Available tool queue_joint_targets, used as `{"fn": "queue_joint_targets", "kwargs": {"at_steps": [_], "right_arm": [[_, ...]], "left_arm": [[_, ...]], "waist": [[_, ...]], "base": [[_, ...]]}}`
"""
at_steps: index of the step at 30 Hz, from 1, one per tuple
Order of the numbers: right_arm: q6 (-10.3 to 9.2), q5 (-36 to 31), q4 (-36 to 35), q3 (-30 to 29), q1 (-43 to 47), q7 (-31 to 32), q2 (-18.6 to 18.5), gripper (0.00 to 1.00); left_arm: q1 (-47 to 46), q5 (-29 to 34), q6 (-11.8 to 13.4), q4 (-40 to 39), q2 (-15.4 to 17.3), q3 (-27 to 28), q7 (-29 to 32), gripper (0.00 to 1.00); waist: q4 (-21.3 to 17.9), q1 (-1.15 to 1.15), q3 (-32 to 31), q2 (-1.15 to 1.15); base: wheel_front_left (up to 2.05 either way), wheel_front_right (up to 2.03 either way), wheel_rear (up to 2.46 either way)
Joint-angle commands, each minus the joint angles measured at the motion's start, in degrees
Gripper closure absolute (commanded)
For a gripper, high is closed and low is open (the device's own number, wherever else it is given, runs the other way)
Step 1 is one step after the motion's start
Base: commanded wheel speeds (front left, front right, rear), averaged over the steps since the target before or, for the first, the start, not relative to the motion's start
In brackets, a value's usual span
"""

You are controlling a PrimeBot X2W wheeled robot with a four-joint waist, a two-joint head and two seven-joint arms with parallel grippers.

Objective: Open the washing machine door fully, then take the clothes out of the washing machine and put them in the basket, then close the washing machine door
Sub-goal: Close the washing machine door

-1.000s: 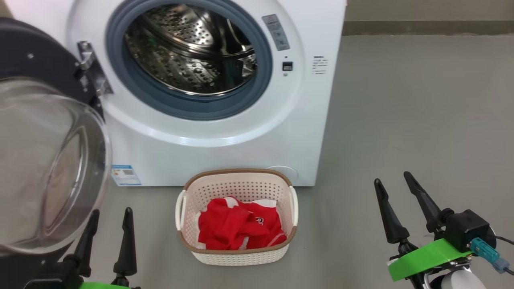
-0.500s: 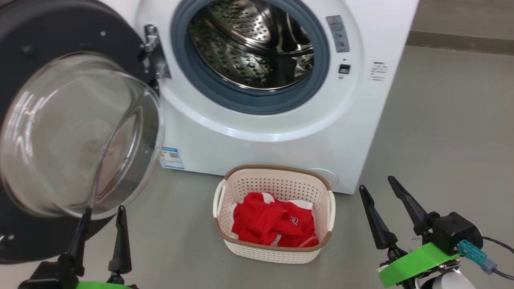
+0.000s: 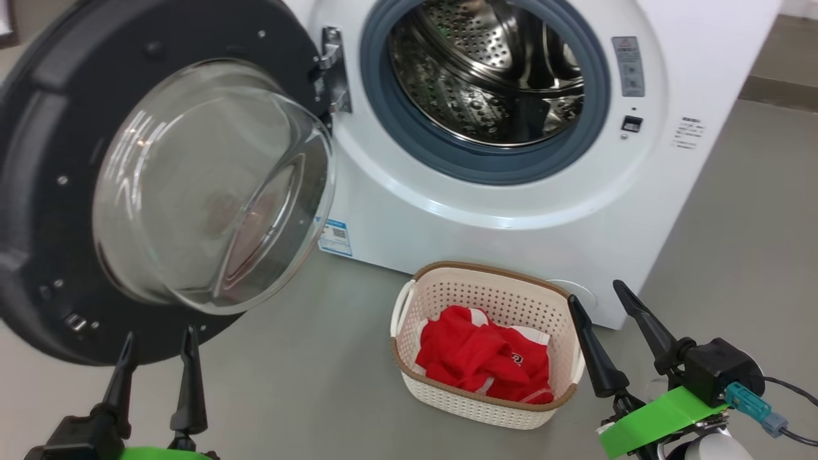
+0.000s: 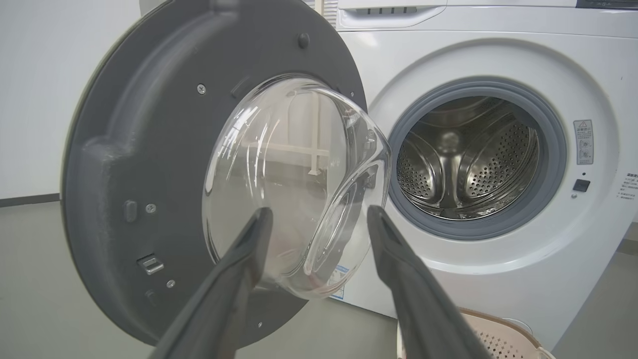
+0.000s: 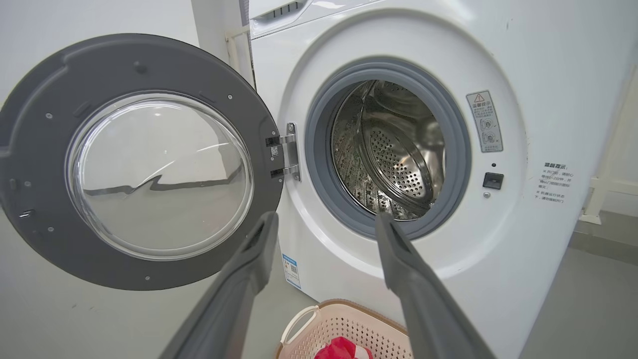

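Note:
The washing machine (image 3: 511, 211) stands with its door (image 3: 38, 191) swung wide to the left, the glass bowl (image 3: 211, 185) facing me. Its steel drum (image 3: 486, 70) looks empty. On the floor in front stands the basket (image 3: 492, 267), with the red clothes (image 3: 486, 358) lying inside. My left gripper (image 3: 160, 332) is open just below the door's lower edge and holds nothing. My right gripper (image 3: 594, 291) is open beside the basket's right end. The left wrist view has the open left gripper (image 4: 319, 210) before the door (image 4: 139, 149). The right wrist view has the open right gripper (image 5: 325, 216) facing the drum (image 5: 394, 154).
Grey floor (image 3: 307, 383) lies bare between the door and the basket. A skirting line (image 3: 776, 92) runs along the wall at the far right. The right wrist view takes in the basket (image 5: 319, 319) and a bit of the clothes (image 5: 344, 349) at its bottom edge.
The head camera has turned left, so the machine and basket sit further right in the picture and more of the door is in view. Both grippers stay open.

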Motion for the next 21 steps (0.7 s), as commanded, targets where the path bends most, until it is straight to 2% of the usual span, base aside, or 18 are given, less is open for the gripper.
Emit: {"fn": "queue_joint_targets", "kwargs": {"at_steps": [1,7,17,18,19,21], "right_arm": [[0.36,0.54,-1.67,1.38,-2.51,-0.37,-0.30,0.00],[0.36,0.56,-1.65,1.67,-2.60,-0.37,-0.35,0.00],[0.36,0.73,-1.43,2.13,-2.43,-0.37,-0.38,0.00],[0.36,0.77,-1.42,2.18,-2.39,-0.37,-0.40,0.00],[0.36,0.81,-1.40,2.25,-2.35,-0.37,-0.41,0.00],[0.36,0.85,-1.37,2.43,-2.29,-0.37,-0.44,0.00]], "left_arm": [[-0.59,0.64,0.43,-1.78,0.64,1.77,-0.51,0.00],[-0.31,0.47,0.77,-2.11,0.60,1.43,-0.51,0.00],[-0.45,0.57,0.90,-2.13,0.96,1.32,-0.51,0.00],[-0.40,0.72,0.95,-2.24,1.01,1.28,-0.51,0.42],[-0.43,0.95,1.02,-2.45,1.11,1.23,-0.51,1.00],[-0.62,1.59,1.38,-3.04,1.37,1.27,-0.51,1.00]], "waist": [[2.19,0.00,-0.09,0.00],[4.45,0.00,-0.28,0.00],[5.31,0.00,-0.60,0.00],[5.31,0.00,-0.66,0.00],[5.29,0.00,-0.72,0.00],[5.19,0.00,-0.80,0.00]], "base": [[0.00,0.00,0.00],[0.00,0.00,0.00],[0.00,0.00,0.00],[0.00,0.00,0.00],[0.00,0.00,0.00],[0.00,0.00,0.00]]}}
